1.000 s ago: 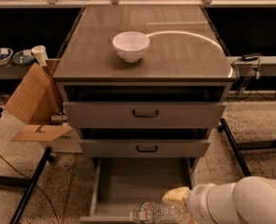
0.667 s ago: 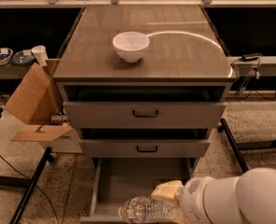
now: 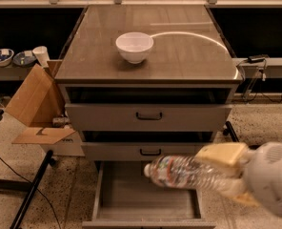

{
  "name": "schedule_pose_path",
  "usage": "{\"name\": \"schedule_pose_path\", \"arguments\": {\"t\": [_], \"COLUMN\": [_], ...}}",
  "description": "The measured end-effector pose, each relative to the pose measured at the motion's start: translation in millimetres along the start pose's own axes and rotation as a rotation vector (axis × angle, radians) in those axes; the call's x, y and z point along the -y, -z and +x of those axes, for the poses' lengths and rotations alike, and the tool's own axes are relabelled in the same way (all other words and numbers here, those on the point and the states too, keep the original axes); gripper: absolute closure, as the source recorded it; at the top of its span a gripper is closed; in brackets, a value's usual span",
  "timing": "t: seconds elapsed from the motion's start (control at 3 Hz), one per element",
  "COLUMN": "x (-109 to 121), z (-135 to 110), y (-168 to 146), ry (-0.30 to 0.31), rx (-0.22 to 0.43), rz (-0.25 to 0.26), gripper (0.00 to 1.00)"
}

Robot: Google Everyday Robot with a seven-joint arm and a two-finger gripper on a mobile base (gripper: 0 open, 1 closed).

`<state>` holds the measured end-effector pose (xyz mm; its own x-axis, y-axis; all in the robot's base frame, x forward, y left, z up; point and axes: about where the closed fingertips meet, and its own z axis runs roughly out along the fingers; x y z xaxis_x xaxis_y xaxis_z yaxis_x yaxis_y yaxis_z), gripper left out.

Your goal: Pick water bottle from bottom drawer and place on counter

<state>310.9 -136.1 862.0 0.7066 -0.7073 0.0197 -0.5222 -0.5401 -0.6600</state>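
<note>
Since the earlier frame the water bottle (image 3: 174,171) has risen clear of the bottom drawer (image 3: 141,205) and now lies horizontal above it, cap leftward. The gripper (image 3: 208,170), at lower right, is clamped on its rear half. The hold appears secure, though the lower finger is partly hidden. Recommended: lift above the counter (image 3: 188,56) edge and set down away from the white bowl (image 3: 134,46).
</note>
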Motion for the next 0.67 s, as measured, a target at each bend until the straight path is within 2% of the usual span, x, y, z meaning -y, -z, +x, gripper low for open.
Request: {"name": "schedule_pose_path", "arguments": {"t": [0.33,0.67], "x": [23.3,40.7], "z": [43.7,98.9], "y": [55.1,92.3], "ry": [-0.066,-0.118], "rx": [-0.072,-0.093], "rz": [0.052,0.105], "gripper": [1.0,1.0]}}
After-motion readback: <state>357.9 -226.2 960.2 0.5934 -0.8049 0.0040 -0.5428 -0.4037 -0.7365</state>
